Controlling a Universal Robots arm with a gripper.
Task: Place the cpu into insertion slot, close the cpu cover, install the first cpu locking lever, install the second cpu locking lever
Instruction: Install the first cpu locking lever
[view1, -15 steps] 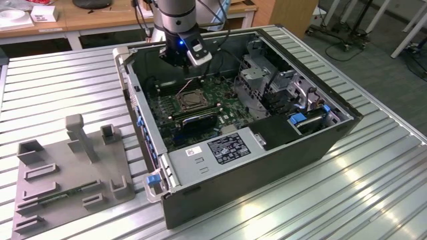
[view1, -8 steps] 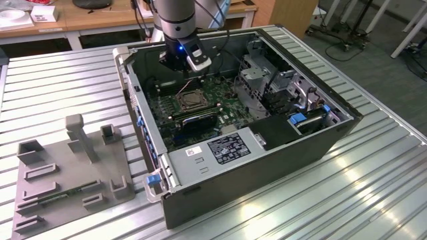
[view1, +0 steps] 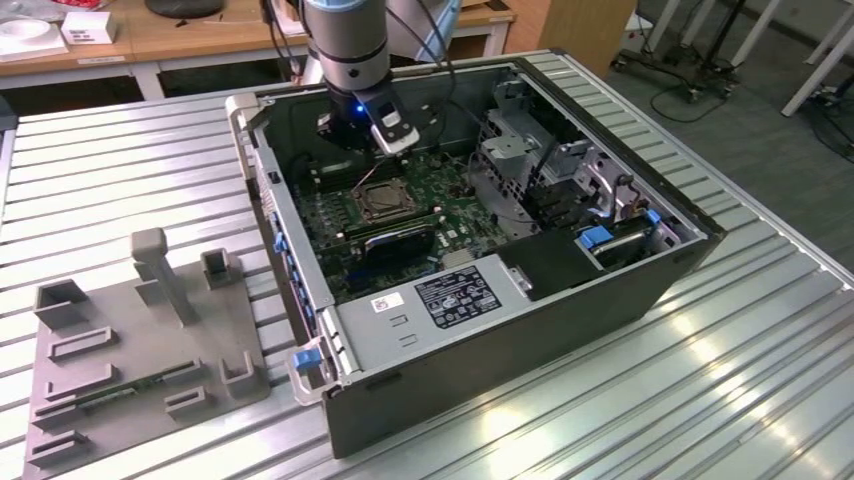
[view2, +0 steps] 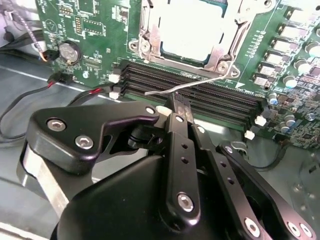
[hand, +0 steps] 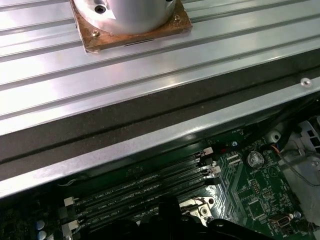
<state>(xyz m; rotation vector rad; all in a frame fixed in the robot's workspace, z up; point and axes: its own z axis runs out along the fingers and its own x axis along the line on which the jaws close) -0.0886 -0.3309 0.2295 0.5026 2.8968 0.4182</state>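
Observation:
In the second wrist view the cpu (view2: 192, 25) shows its silvery top, seated in the insertion slot (view1: 380, 200) on the green motherboard. The metal cpu cover (view2: 150, 35) lies down flat around it. A thin wire locking lever (view2: 210, 81) stands raised off the board, running from the socket corner out over the memory slots. My black gripper (view2: 175, 102) is shut, its tips right at the lever's free end and touching it. In the exterior view the gripper (view1: 363, 148) hangs inside the open computer case, just behind the socket.
Long black memory slots (view2: 200, 95) lie between gripper and socket. Loose cables (view2: 30, 107) run beside the board. A drive cage (view1: 514, 150) and the case walls (view1: 287, 270) hem in the board. A grey fixture (view1: 134, 330) stands on the ribbed table at the exterior view's left.

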